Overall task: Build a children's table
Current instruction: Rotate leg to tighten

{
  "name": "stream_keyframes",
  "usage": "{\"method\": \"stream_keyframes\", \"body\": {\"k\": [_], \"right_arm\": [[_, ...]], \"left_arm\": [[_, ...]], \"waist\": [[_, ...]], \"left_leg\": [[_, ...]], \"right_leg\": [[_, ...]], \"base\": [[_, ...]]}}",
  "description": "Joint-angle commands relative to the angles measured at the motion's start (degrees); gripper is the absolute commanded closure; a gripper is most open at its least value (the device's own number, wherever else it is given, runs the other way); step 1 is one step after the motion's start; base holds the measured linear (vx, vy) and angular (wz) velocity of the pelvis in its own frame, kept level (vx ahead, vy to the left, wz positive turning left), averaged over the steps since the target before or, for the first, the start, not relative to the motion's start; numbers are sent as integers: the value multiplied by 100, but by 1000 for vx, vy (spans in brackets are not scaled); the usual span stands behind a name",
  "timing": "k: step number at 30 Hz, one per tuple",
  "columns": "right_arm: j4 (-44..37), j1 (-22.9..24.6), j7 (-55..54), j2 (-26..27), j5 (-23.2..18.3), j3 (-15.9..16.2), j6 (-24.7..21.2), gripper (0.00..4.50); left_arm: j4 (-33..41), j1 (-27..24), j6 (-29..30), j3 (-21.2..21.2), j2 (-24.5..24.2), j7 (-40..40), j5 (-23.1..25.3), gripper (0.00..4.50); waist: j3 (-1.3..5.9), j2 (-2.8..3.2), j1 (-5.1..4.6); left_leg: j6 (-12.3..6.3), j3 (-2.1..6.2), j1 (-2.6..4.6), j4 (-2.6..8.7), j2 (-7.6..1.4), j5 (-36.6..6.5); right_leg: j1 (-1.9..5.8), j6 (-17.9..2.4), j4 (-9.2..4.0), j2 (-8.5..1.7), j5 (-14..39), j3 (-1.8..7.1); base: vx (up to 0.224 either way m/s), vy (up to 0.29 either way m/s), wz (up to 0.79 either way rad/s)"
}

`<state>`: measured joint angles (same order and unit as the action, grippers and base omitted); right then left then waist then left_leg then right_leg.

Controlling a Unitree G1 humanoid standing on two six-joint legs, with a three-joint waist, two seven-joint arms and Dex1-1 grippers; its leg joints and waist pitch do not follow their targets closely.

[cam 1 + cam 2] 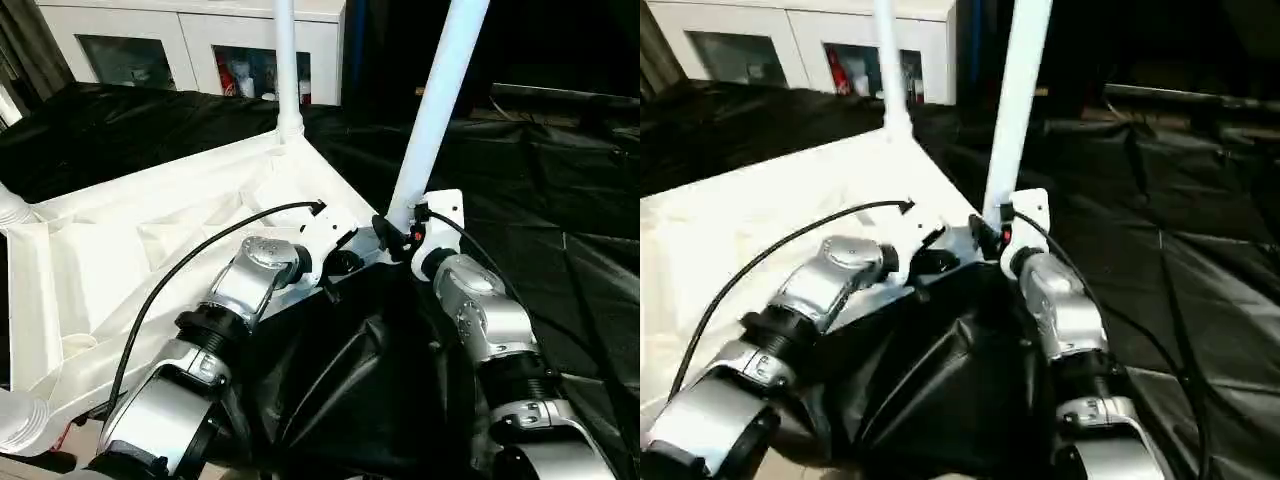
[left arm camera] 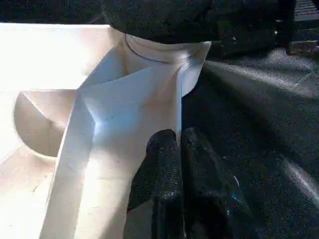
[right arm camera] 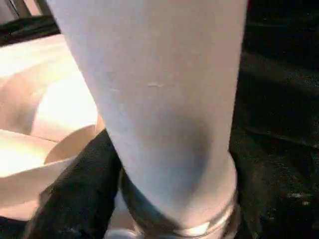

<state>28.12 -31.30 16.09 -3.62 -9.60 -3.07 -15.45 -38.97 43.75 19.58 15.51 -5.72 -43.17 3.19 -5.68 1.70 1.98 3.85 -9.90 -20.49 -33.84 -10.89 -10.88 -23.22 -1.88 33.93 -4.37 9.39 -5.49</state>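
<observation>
Our right gripper (image 1: pixel 395 238) stands spread around the base of a white leg (image 1: pixel 432 110) where it enters the near corner socket, while our left gripper (image 2: pixel 180 149) is pressed together against the rim of the upturned table top (image 1: pixel 110 260) on the black cloth (image 1: pixel 560 200). We judge the plastic light, stiff and slick. Holding the leg low by the socket looks best.

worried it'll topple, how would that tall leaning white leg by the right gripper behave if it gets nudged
The leg looks stiff, a smooth hollow-looking tube, so probably light and slippery. It leans while standing in the corner socket, so a nudge may rock it. The tabletop lies flat and should stay put.
</observation>
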Motion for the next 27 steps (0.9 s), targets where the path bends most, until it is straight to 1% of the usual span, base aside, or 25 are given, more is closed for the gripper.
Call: {"method": "stream_keyframes", "body": {"k": [1, 2, 3, 4, 5, 6, 7, 8, 9, 10, 11, 12, 13, 14, 15, 16, 17, 18, 20, 21, 22, 24, 27], "right_arm": [[309, 27, 425, 194, 9, 494, -83, 85], [210, 33, 613, 83, 7, 559, -95, 71], [134, 42, 742, 19, -13, 594, -122, 71], [50, 46, 916, -71, -59, 609, -143, 71], [-69, 67, 1179, -200, -85, 658, -157, 71], [-79, 69, 1202, -211, -88, 663, -159, 71], [-210, 101, 1468, -362, -91, 735, -164, 71], [-429, 171, 1886, -613, -124, 842, -188, 71], [-558, 216, 2137, -756, -133, 897, -203, 71], [-840, 334, 2761, -1150, -148, 1037, -208, 71], [-963, 390, 3036, -1329, -165, 1106, -218, 71], [-979, 397, 3069, -1352, -167, 1115, -216, 71], [-1072, 441, 3270, -1490, -179, 1166, -204, 71], [-1246, 519, 3646, -1747, -245, 1260, -229, 71], [-1321, 552, 3800, -1849, -282, 1294, -259, 71], [-1366, 571, 3895, -1909, -306, 1314, -283, 71], [-1452, 600, 4031, -1991, -367, 1307, -353, 71], [-1531, 622, 4171, -2063, -430, 1302, -424, 71], [-1706, 691, 4437, -2215, -532, 1319, -508, 71], [-1743, 714, 4497, -2243, -554, 1330, -518, 84], [-1765, 736, 4544, -2253, -569, 1341, -515, 103], [-1768, 757, 4601, -2283, -539, 1412, -520, 106], [-1743, 781, 4610, -2280, -454, 1517, -480, 144]], "left_arm": [[217, 29, -419, 143, 81, -239, -38, 450], [288, -21, -441, 174, 0, -356, -48, 450], [330, -47, -422, 186, -45, -414, -56, 450], [395, -93, -489, 194, -110, -560, -99, 450], [475, -137, -425, 183, -189, -698, -159, 450], [482, -141, -420, 182, -195, -710, -164, 450], [557, -187, -505, 188, -295, -865, -200, 450], [639, -246, -506, 182, -450, -1102, -263, 450], [680, -279, -499, 174, -541, -1236, -294, 450], [808, -385, -641, 182, -774, -1700, -401, 450], [856, -425, -748, 198, -873, -1866, -422, 450], [864, -431, -763, 200, -885, -1891, -427, 450], [911, -466, -850, 214, -962, -2043, -458, 450], [968, -515, -938, 250, -1102, -2278, -483, 450], [983, -530, -936, 268, -1159, -2359, -483, 450], [989, -536, -929, 279, -1192, -2400, -480, 450], [1048, -562, -894, 301, -1269, -2526, -499, 450], [1112, -587, -894, 320, -1341, -2645, -519, 450], [1272, -649, -831, 355, -1504, -2976, -613, 450], [1309, -664, -809, 355, -1539, -3066, -650, 450], [1337, -676, -803, 350, -1562, -3142, -687, 450], [1332, -676, -824, 347, -1584, -3202, -696, 450], [1311, -672, -848, 345, -1593, -3211, -662, 450]], "waist": [[412, -43, 24], [416, -64, 18], [423, -50, 25], [423, -43, 18], [423, -40, 24], [431, -56, 27], [441, -74, 25], [449, -70, 33], [479, -53, 67], [501, -61, 76], [517, -68, 73], [517, -66, 74], [504, -65, 84], [486, -72, 91], [477, -58, 115], [461, -48, 130], [453, -50, 140], [443, -65, 159], [435, -60, 184], [435, -63, 180], [451, -61, 177], [452, -62, 179], [461, -61, 188]], "left_leg": [[-382, 64, -10, 402, -161, -1088], [-387, 71, -38, 407, -160, -1073], [-397, 72, -29, 402, -164, -1048], [-428, 65, -36, 397, -172, -985], [-439, 62, -26, 396, -174, -979], [-479, 64, -48, 389, -173, -905], [-511, 51, -41, 383, -176, -849], [-557, 46, -42, 370, -180, -732], [-644, 49, -49, 352, -186, -562], [-739, 58, -75, 331, -184, -342], [-801, 57, -86, 320, -187, -233], [-945, 48, -87, 302, -197, -129], [-985, 54, -89, 306, -201, -135], [-1001, 41, -75, 309, -200, -279], [-955, 39, -55, 319, -222, -408], [-881, 32, -46, 327, -238, -533], [-832, 29, -36, 334, -240, -612], [-728, 22, 5, 349, -253, -748], [-642, 26, 2, 363, -262, -794], [-632, 29, -13, 366, -263, -786], [-625, 26, -27, 354, -246, -716], [-614, 29, -31, 351, -238, -660], [-606, 33, -36, 346, -231, -599]], "right_leg": [[325, -1003, -517, -414, 1936, 303], [349, -995, -508, -417, 1945, 298], [349, -1002, -502, -422, 1917, 299], [344, -1039, -486, -421, 1790, 310], [336, -1055, -486, -422, 1761, 312], [372, -1100, -459, -424, 1625, 311], [359, -1122, -458, -422, 1562, 317], [356, -1176, -435, -424, 1408, 324], [375, -1234, -390, -418, 1104, 324], [384, -1313, -333, -405, 684, 326], [399, -1361, -289, -399, 450, 329], [379, -1464, -247, -403, 97, 338], [363, -1503, -251, -402, 81, 324], [359, -1499, -289, -393, 286, 314], [353, -1483, -301, -407, 530, 316], [330, -1442, -330, -408, 791, 318], [317, -1418, -348, -413, 933, 321], [295, -1386, -376, -417, 1164, 334], [303, -1350, -366, -415, 1243, 347], [310, -1346, -355, -413, 1220, 347], [308, -1338, -342, -411, 1114, 346], [309, -1354, -341, -420, 1054, 348], [321, -1360, -332, -418, 982, 345]], "base": [[0, 0, 0], [0, 0, 0], [0, 0, 0], [0, 0, 0], [0, 0, 0], [0, 0, 0], [0, 0, 0], [0, 0, 0], [0, 0, 0], [0, 0, 0], [0, 0, 0], [0, 0, 0], [0, 0, 0], [0, 0, 0], [0, 0, 0], [0, 0, 0], [0, 0, 0], [0, 0, 0], [0, 0, 0], [0, 0, 0], [0, 0, 0], [0, 0, 0], [0, 0, 0]]}}
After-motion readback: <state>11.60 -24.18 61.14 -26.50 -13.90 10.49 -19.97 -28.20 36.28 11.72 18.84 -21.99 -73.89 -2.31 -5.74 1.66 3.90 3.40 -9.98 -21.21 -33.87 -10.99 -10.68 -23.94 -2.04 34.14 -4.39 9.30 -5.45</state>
